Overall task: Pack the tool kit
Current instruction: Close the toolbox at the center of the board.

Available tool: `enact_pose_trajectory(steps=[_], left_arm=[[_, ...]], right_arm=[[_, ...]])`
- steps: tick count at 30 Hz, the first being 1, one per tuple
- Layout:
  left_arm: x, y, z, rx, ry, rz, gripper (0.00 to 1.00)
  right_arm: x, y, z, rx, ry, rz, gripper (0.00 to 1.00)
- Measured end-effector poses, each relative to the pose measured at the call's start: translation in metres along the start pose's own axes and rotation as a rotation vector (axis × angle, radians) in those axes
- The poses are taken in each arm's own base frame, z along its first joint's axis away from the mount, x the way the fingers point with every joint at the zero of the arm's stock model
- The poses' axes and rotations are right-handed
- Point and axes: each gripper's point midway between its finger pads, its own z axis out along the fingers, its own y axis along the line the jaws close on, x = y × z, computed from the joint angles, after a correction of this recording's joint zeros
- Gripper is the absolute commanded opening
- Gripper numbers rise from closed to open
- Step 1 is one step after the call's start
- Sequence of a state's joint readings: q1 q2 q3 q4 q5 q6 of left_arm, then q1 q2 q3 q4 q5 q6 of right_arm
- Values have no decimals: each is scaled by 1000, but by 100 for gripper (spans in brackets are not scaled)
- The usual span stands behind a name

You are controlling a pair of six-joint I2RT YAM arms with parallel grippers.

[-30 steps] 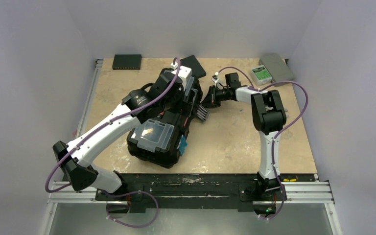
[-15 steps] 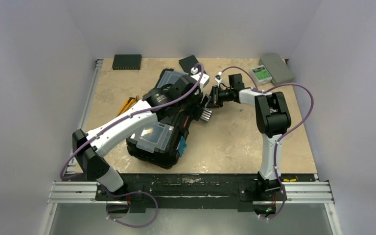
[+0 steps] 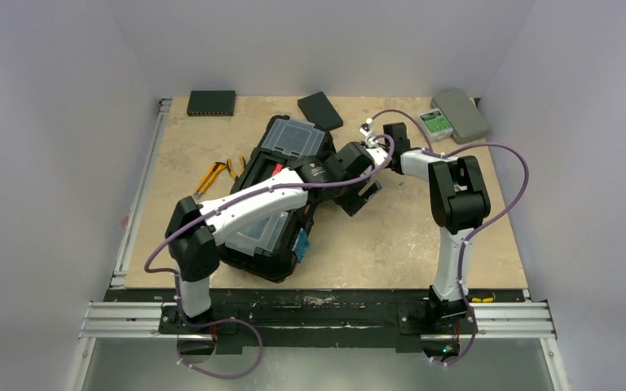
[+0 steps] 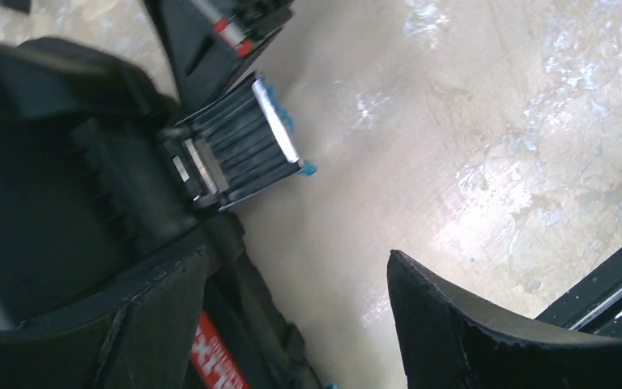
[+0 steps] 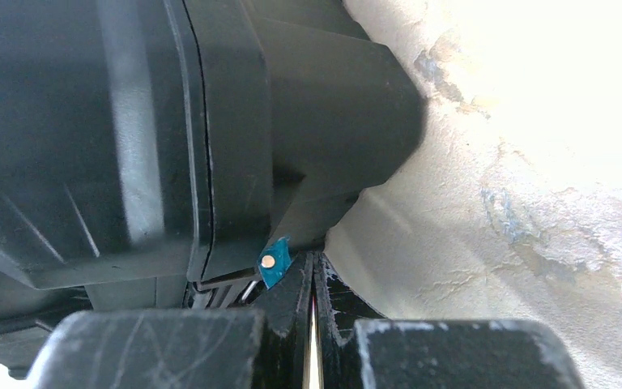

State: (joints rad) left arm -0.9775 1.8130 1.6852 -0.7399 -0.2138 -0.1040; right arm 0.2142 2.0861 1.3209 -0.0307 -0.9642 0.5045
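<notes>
The black toolbox (image 3: 273,204) lies slanted at mid-table, showing two clear-lidded compartments (image 3: 293,138) and a blue tab (image 3: 301,243). My left arm reaches across it to the right. My left gripper (image 3: 363,195) (image 4: 296,312) hangs open over bare table just off the box's right side, beside a ribbed black latch (image 4: 243,150) and a red label (image 4: 215,361). My right gripper (image 5: 314,275) is shut, its tips against the box's dark wall (image 5: 170,121) beside a blue riveted tab (image 5: 274,261). Yellow-handled tools (image 3: 214,173) lie left of the box.
At the back edge lie a thin black device (image 3: 211,102) and a flat black piece (image 3: 320,110). In the back right corner sit a grey case (image 3: 461,112) and a small green-labelled unit (image 3: 435,122). Aluminium rails (image 3: 138,204) run along the left and near edges.
My left arm swung right across the toolbox, uncovering the far clear lid and the yellow tools, and its jaws narrowed a little. The right gripper stayed shut and shifted slightly.
</notes>
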Motion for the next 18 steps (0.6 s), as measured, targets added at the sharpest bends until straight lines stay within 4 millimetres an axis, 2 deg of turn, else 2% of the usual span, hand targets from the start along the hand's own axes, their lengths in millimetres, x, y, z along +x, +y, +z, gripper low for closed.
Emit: enact_pose_trajectory(steps=[3, 6, 13, 18], left_arm=[[-4, -16, 14, 5, 15, 53, 77], [5, -20, 24, -5, 53, 78, 72], [10, -8, 49, -62, 128, 84, 69], [19, 0, 58, -107, 163, 112, 74]], right_arm=[[3, -2, 1, 0, -1, 11, 0], [6, -4, 1, 1, 3, 26, 0], [8, -5, 1, 0, 7, 39, 0], [8, -5, 1, 0, 7, 39, 0]])
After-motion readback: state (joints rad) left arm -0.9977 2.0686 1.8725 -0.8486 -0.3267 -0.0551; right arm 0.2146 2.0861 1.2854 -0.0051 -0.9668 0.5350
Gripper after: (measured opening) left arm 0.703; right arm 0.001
